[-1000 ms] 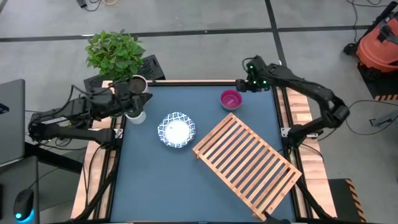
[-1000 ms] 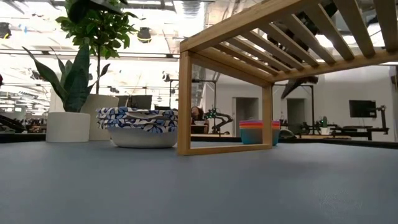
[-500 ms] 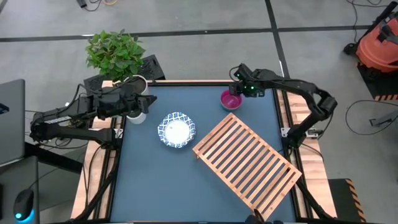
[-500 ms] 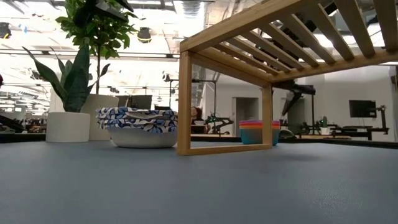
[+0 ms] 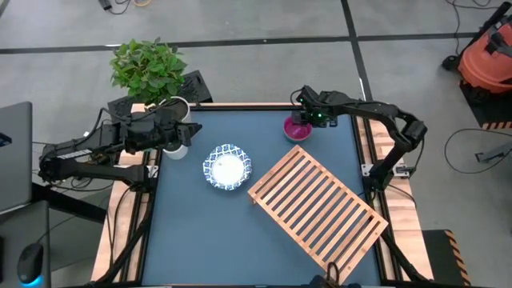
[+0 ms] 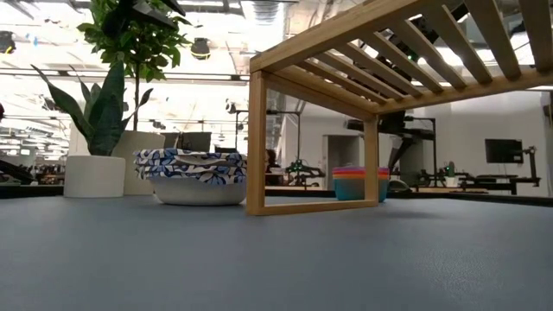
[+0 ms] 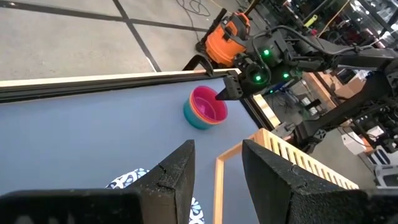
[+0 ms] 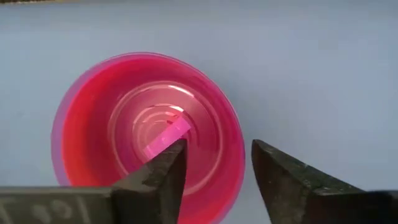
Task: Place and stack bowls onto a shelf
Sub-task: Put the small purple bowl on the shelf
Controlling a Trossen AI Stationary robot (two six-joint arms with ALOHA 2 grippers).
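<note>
Two arms work over the dark blue surface (image 5: 200,232). Farthest left, the left tool (image 5: 186,132) hangs at the surface's left edge, just beside a pale plant pot (image 5: 176,146) with a leafy plant (image 5: 148,68) behind it. Its wrist view shows the two dark fingers (image 7: 171,180) set narrowly apart with nothing between them.

Just to the right of the left tool, on the surface, sits a white bowl with a blue patterned rim (image 5: 226,168); in the low view its patterned rim looks doubled, as if two such bowls are nested (image 6: 190,173), though I cannot tell for sure.

Farther right lies the light-wood slatted shelf (image 5: 316,208), turned at an angle and standing on its legs, its near corner just beside the patterned bowl without touching it.

Beyond the shelf's far corner, near the surface's back edge, stands the stack of small bowls (image 5: 297,130), magenta on top; the left wrist view shows orange and teal beneath (image 7: 205,109). The right tool (image 5: 302,122) is directly over this stack. In its wrist view the fingers (image 8: 158,174) are moderately apart and straddle the stack's near rim (image 8: 149,134), one finger over the inside of the magenta bowl, the other outside the wall. Whether they touch the rim cannot be told.
</note>
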